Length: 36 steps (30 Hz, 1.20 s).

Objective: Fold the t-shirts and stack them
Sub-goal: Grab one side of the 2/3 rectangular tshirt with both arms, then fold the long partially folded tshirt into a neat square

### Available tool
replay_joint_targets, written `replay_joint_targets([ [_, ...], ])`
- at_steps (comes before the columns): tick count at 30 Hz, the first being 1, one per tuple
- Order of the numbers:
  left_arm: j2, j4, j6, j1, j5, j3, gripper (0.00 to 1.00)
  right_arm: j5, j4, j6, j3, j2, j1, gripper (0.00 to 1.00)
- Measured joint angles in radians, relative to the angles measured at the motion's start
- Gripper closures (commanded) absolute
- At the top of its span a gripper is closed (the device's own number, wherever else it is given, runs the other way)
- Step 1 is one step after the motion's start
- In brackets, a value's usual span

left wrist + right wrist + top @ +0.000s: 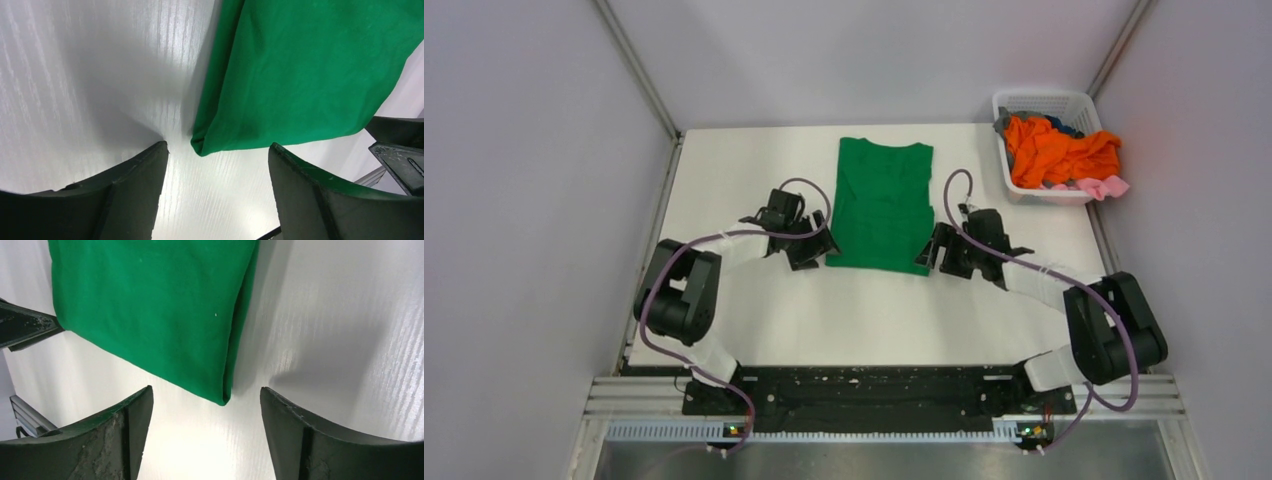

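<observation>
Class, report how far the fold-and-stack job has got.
Done: the green t-shirt lies on the table, sides folded in. In hand: the left gripper and right gripper, both open, sit at its near corners. Left: folding it across, then the orange t-shirt and others in the white basket; no stack yet.

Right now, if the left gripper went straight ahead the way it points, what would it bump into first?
Probably the near corner of the green t-shirt. It lies on the white table just ahead of the left gripper, between its open fingers. Depth is hard to judge.
</observation>
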Motion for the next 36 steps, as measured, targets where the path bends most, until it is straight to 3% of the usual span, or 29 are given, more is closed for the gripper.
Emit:
replay_joint_targets([
  [3, 0.021, 0.022, -0.015, -0.006, 0.008, -0.001, 0.46, 0.002, 0.005, 0.016, 0.000, 0.022, 0.014, 0.38],
  [10, 0.063, 0.058, -0.035, -0.015, 0.019, 0.002, 0.72, 0.019, 0.029, 0.043, 0.005, 0.073, 0.044, 0.55],
  [11, 0.071, 0.059, -0.037, -0.016, 0.022, 0.004, 0.78, 0.022, 0.032, 0.046, 0.005, 0.077, 0.047, 0.58],
  [13, 0.084, 0.062, -0.040, -0.016, 0.026, 0.011, 0.98, 0.029, 0.037, 0.051, 0.005, 0.084, 0.052, 0.61],
  [17, 0.097, 0.066, -0.043, -0.019, 0.034, 0.018, 1.00, 0.039, 0.037, 0.055, 0.005, 0.092, 0.054, 0.77],
  [20, 0.096, 0.069, -0.044, -0.019, 0.034, 0.015, 1.00, 0.048, 0.032, 0.053, 0.005, 0.099, 0.059, 1.00],
  [28, -0.068, 0.092, -0.051, -0.071, 0.002, -0.159, 1.00, 0.042, -0.103, 0.038, -0.009, 0.019, 0.109, 1.00],
  [36, -0.536, -0.071, -0.135, -0.223, -0.068, -0.352, 1.00, -0.056, -0.378, 0.012, -0.082, -0.410, 0.145, 1.00],
])
